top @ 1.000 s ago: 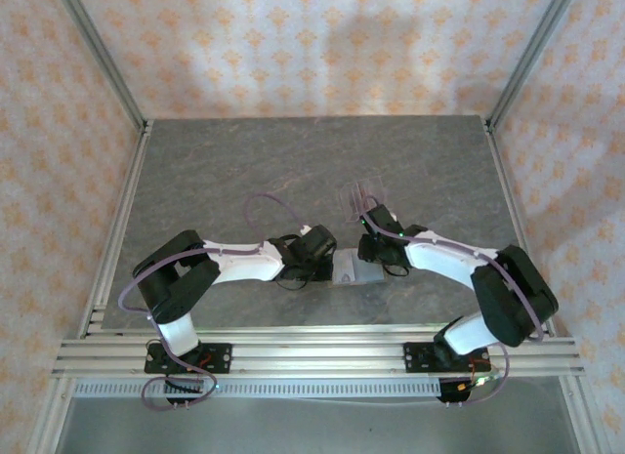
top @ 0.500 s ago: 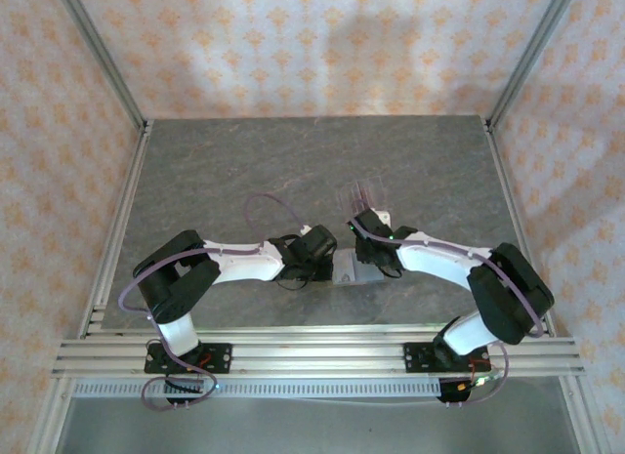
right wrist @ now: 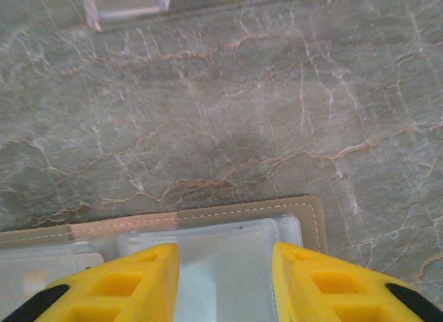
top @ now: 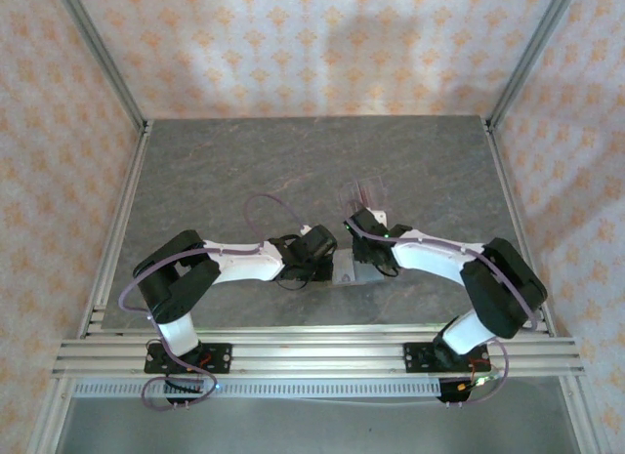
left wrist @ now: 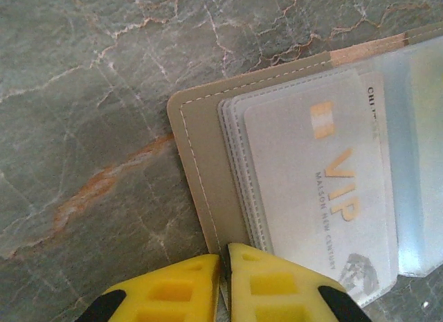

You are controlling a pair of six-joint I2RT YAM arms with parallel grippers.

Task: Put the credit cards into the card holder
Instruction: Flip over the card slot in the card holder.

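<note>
Your right gripper [right wrist: 223,254] has slid a little to the left since a second ago, and the clear rack [top: 361,192] behind it is still partly covered. Its fingers are spread apart above a clear pocket of the card holder [left wrist: 201,163]. The card holder lies open on the table [top: 244,171], between your two arms. Left gripper [left wrist: 223,258] — fingers pressed together, pinching the tan cover's left edge. One white card [left wrist: 325,190] with gold "VIP" lettering sits in a pocket.

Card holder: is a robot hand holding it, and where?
The left gripper pinches the card holder by the edge of its tan cover. The right gripper stands open over it, gripping nothing.
</note>
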